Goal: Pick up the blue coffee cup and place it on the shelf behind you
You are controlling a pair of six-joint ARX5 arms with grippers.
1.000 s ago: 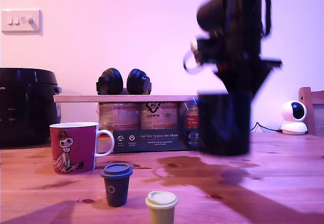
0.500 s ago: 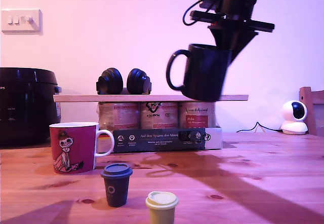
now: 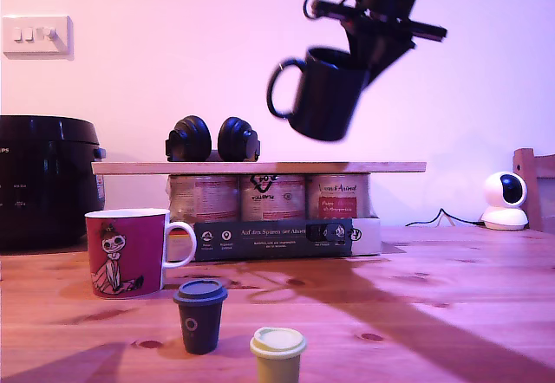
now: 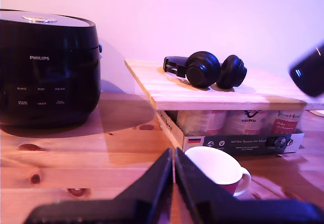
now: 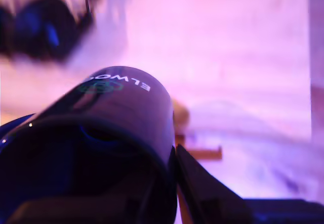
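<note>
The cup (image 3: 319, 94) was already off the table, held tilted in the air above the shelf (image 3: 258, 167), over the stretch between the headphones (image 3: 212, 139) and the shelf's end at the exterior view's right. My second gripper (image 5: 174, 183) was clamped on its rim. My first gripper (image 4: 173, 169), jaws pressed together and empty, sat low by the red mug (image 4: 217, 170). What remained, I judged: lowering, setting upright on the shelf, releasing

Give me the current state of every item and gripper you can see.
blue coffee cup: airborne, tilted, above the shelf.
my second gripper: shut on the cup's rim.
my first gripper: shut, empty.
shelf: bears only the headphones.
red mug: upright on the table.
small dark cup: lidded.
small yellow cup: lidded.
</note>
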